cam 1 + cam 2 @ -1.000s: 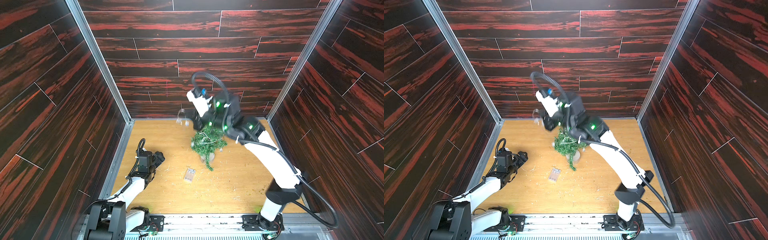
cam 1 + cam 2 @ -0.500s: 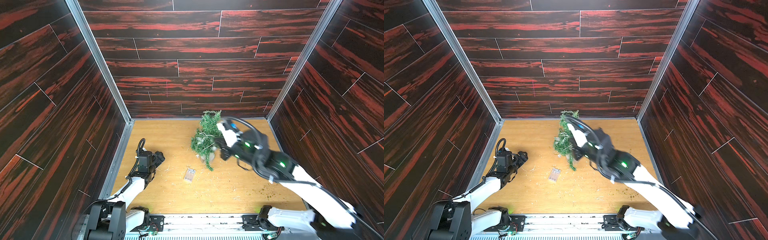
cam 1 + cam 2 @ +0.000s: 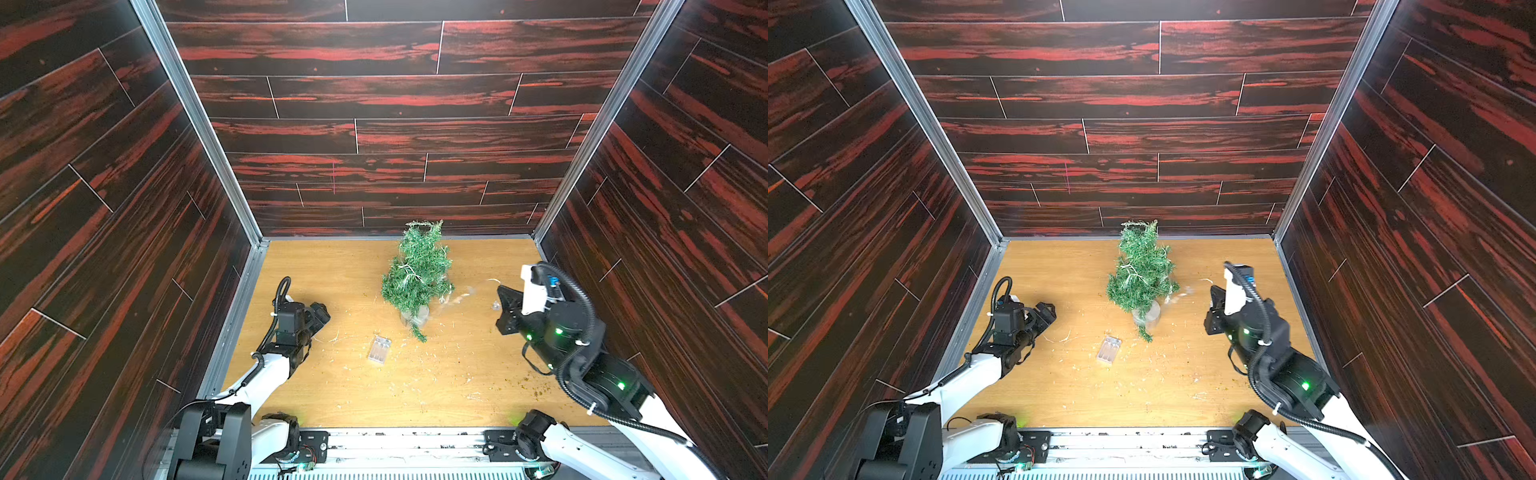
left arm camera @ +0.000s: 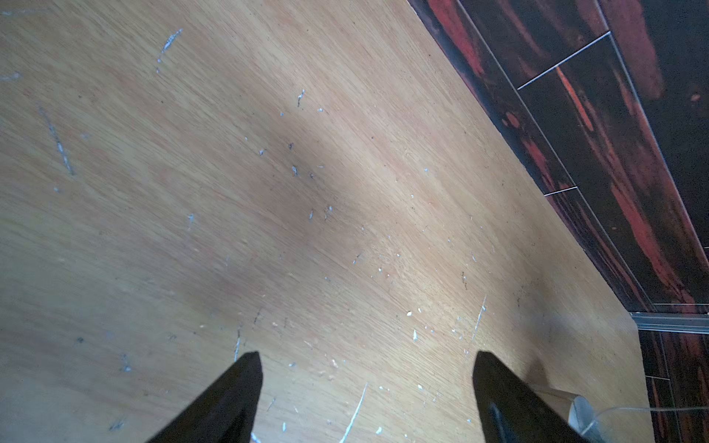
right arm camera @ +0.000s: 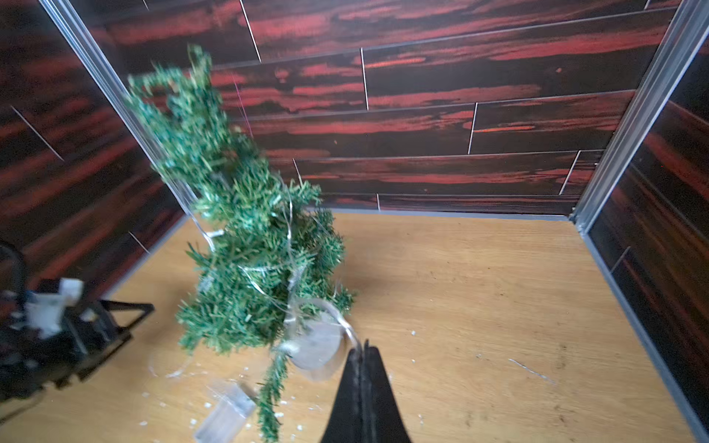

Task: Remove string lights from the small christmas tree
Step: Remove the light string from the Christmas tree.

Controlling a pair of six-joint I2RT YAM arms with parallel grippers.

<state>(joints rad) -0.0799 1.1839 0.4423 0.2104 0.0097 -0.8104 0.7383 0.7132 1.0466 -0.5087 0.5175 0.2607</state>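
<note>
Overhead, in both top views, the small green artificial christmas tree with bristly needle branches stands on its pale round base toward the back of the light wooden table, between the two arms. Its tip is bent over, and one low branch droops forward past the base. The string lights, a thin pale silvery wire with small bulbs, cross the branches as pale strands. A blurred stretch of wire leads from the tree toward the right gripper. The small clear rectangular battery box lies flat on the table just in front of the tree, apart from both grippers. The left gripper sits low at the left of the table, well apart from the tree.

Left wrist view: the left gripper has its two black fingers spread wide with nothing between them. Beneath lie only bare table and pale needle scraps.

Right wrist view: the right gripper has its fingers pressed fully together. The string lights loop around the tree, arc past the base and end pinched at the closed fingertips. The tree is blurred and appears to lean; whether it truly tilts cannot be told. The battery box lies beside the drooping branch.
</note>
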